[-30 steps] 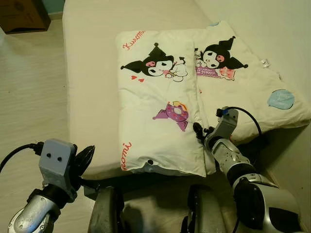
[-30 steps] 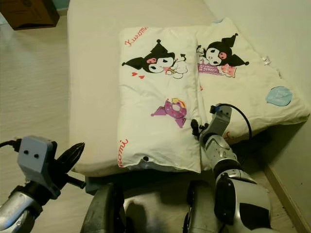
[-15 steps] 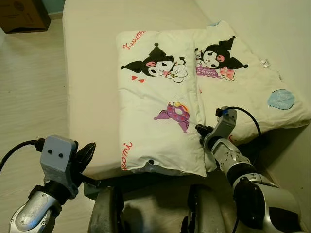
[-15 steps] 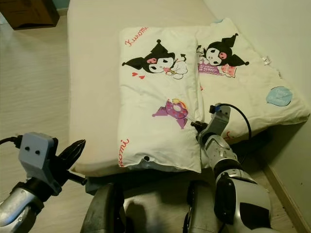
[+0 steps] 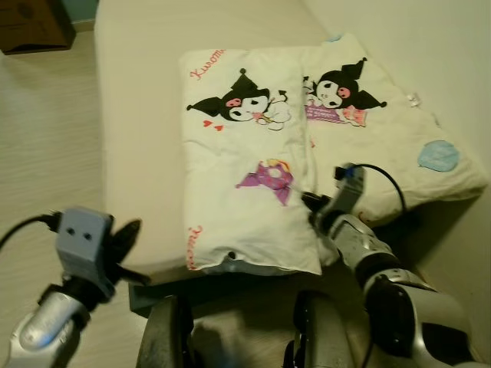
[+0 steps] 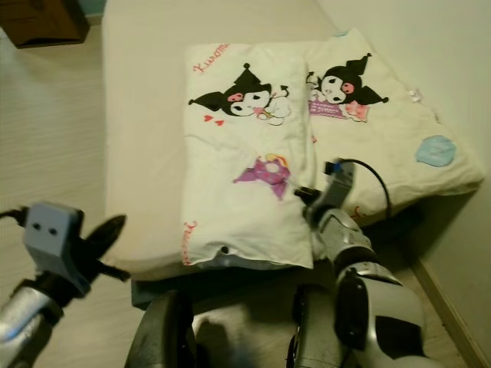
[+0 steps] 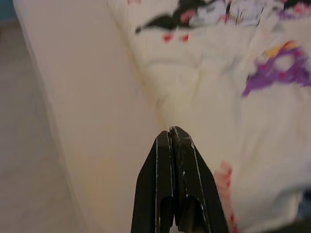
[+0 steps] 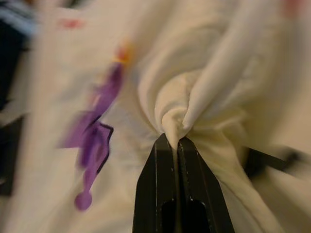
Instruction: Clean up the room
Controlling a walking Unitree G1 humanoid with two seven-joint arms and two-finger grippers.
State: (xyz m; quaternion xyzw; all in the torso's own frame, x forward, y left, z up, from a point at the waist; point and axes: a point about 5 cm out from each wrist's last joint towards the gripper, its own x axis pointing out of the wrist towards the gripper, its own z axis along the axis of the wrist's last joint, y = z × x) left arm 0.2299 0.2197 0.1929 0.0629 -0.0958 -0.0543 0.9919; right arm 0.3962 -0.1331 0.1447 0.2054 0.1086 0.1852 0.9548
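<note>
Resting on: bed (image 5: pixel 138 115), one quilt (image 5: pixel 242 153), partly folded over
Beside bed: pale floor (image 5: pixel 38 138)
Writing: red "Kuromi" on quilt
Right gripper (image 8: pixel 176 141): pinching quilt fabric
Left gripper (image 7: pixel 170 133): closed, empty, near bed edge

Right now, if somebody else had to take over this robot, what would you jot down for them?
Right gripper: shut on a pinch of the quilt's folded-over flap, at its right edge near the purple print.
Left gripper: shut, holding nothing, hanging off the bed's near left corner.
The flap lies over the rest of the same quilt; both lie on the bed.
Done: quilt gripped.
Left: probably pull it straight or move it.
</note>
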